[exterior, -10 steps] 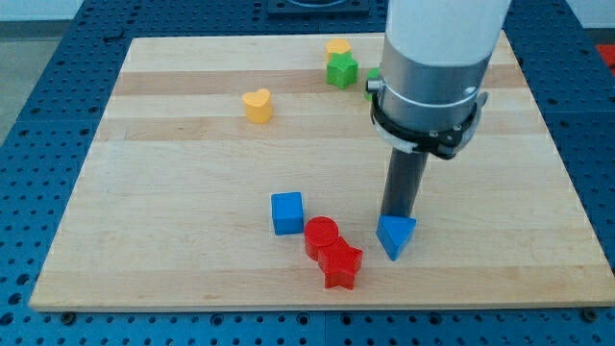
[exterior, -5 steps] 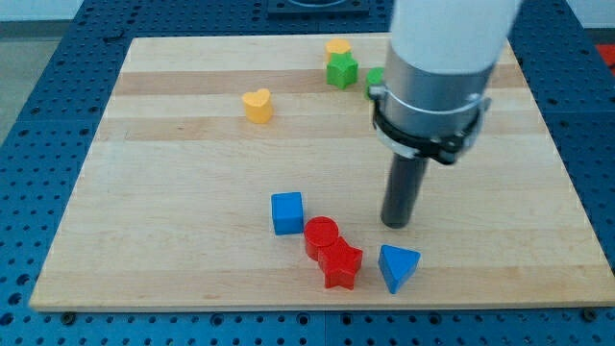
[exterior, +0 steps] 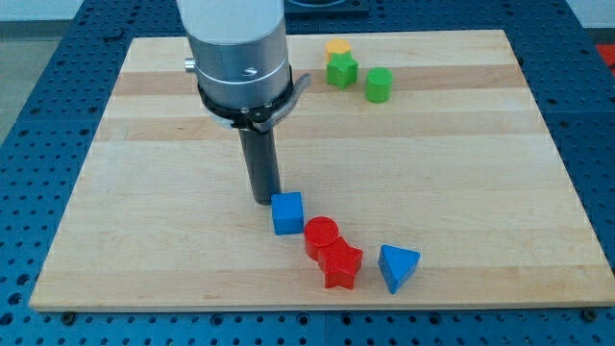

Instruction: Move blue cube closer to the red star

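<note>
Blue triangular block (exterior: pixel 398 266) seen nearest view's bottom, right of red star-shaped block (exterior: pixel 340 264). Red cylinder block (exterior: pixel 322 234) touching star's upper left. Blue cube block (exterior: pixel 287 212) just up-left of cylinder, near star but not touching it. My tip (exterior: pixel 265 199), plain dark rod with no jaws, set against cube's upper-left corner; contact appears made. Light wooden board (exterior: pixel 144 221) beneath. At view's top: green cylinder block (exterior: pixel 379 85), green star-shaped block (exterior: pixel 341 70), yellow block (exterior: pixel 337 47) behind it, shape not made out.

Nothing to read here, folks. No text, labels, brands or numbers show anywhere. The blocks are all unmarked.
</note>
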Robot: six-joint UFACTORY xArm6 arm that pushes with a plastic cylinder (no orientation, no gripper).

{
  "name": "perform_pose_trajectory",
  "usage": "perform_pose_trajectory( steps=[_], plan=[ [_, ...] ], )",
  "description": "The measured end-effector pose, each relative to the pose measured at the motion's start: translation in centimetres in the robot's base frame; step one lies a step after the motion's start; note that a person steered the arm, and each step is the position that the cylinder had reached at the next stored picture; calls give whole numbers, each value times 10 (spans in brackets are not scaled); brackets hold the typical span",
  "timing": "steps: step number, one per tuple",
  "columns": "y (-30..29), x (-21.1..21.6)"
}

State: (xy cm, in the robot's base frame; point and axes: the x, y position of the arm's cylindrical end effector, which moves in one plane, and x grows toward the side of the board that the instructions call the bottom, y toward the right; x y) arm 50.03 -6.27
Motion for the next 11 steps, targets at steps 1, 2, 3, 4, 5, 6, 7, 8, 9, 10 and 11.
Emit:
perform_pose_trajectory(
  steps=[1,2,3,4,5,6,7,8,9,10,11],
  plan=[
    [3,10],
    [3,23],
    [3,43],
    [3,54],
    [3,56],
    [-2,53],
    [-2,53],
    [0,51],
    [1,46],
    [5,47],
    [19,51]
  ],
)
